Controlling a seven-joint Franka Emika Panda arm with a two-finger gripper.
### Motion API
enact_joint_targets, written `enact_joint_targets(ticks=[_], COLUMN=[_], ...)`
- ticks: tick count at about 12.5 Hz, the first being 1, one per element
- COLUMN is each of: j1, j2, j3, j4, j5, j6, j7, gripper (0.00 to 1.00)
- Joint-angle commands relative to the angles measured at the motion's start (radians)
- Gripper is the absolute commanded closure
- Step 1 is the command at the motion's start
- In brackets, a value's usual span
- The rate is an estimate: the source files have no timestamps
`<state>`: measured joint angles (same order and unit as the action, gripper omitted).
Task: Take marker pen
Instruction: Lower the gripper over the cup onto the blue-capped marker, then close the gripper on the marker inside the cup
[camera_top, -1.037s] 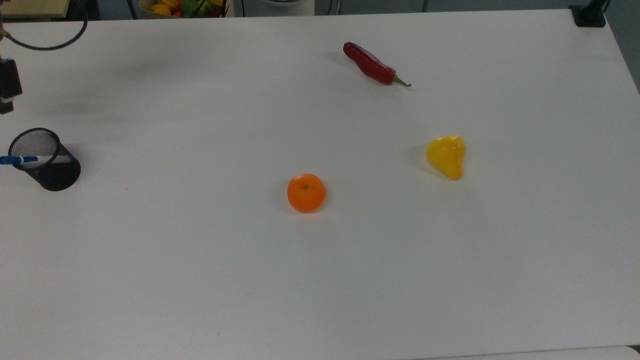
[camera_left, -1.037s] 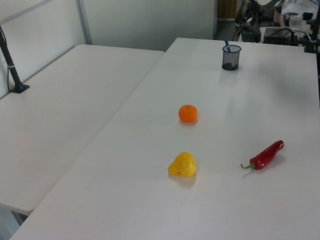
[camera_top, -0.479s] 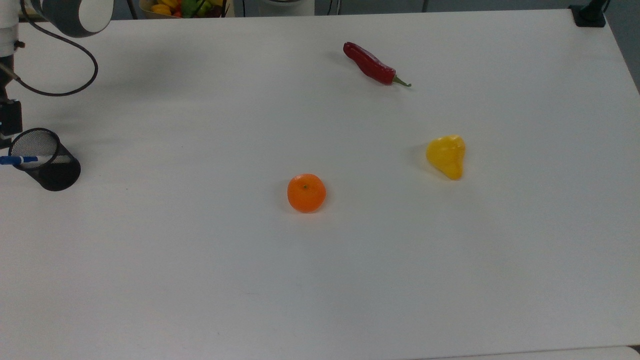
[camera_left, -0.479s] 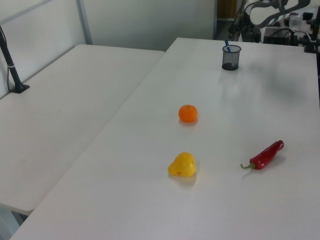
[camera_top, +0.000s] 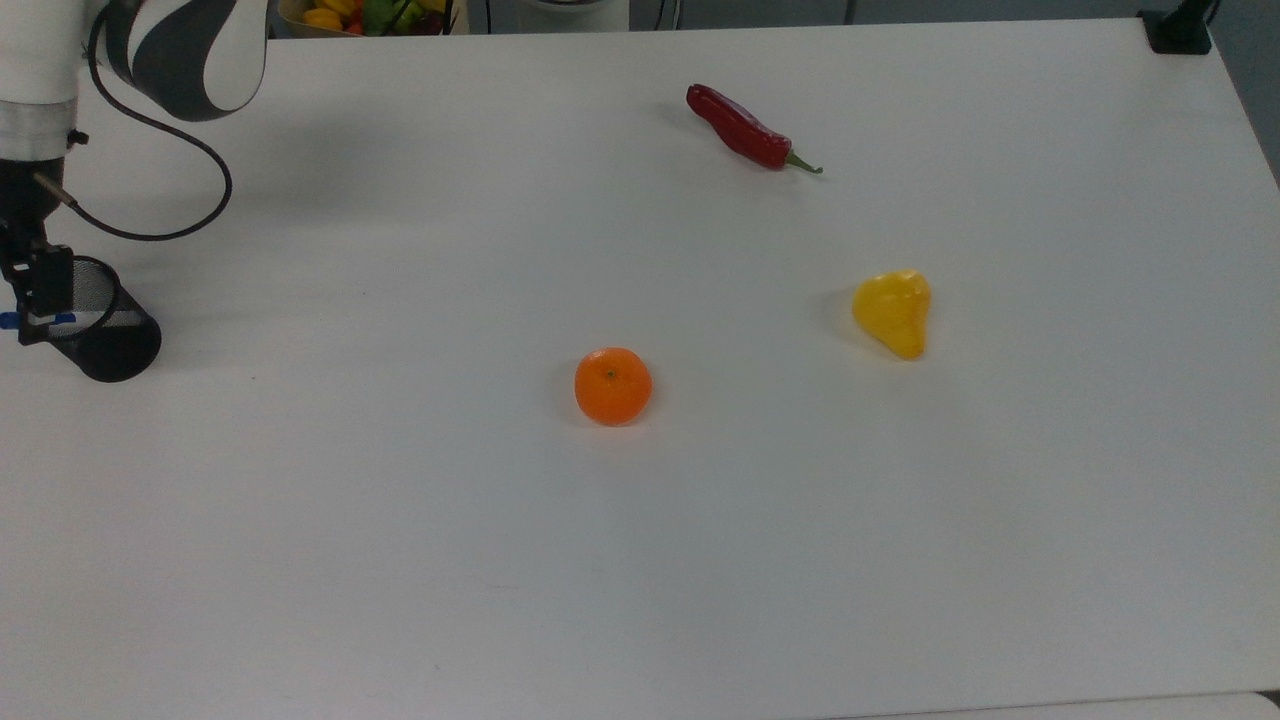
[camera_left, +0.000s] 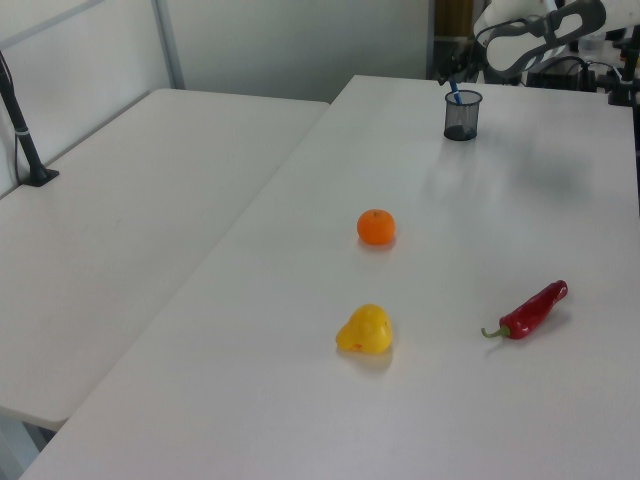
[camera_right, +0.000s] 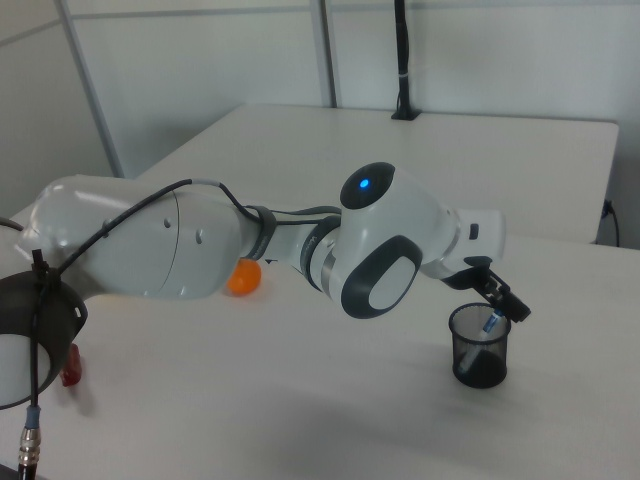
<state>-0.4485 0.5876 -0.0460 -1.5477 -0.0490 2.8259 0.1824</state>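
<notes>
Blue-capped marker pen (camera_right: 491, 322) beneath fingers (camera_right: 508, 303)

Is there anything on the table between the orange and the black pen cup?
No. In the top view, the stretch of white table between the orange and the black mesh cup is bare. The left view agrees.

No words, numbers, brand marks or signs can be read anywhere in these views. The marker pen (camera_top: 40, 320) carries a blue label, but nothing on it can be made out.
</notes>
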Motion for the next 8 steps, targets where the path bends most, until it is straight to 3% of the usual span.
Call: enact_joint_targets(ticks=[1, 3, 8], j1=[0.028, 0.028, 0.019], j2=[0.034, 0.043, 0.044], j3=[-0.006, -0.006, -0.006], j4=[0.023, 0.023, 0.021], j5=[-0.022, -0.023, -0.055], j6=[0.064, 0.083, 0.087], j7=[0.032, 0.032, 0.023], gripper=[0.06, 0.15, 0.72])
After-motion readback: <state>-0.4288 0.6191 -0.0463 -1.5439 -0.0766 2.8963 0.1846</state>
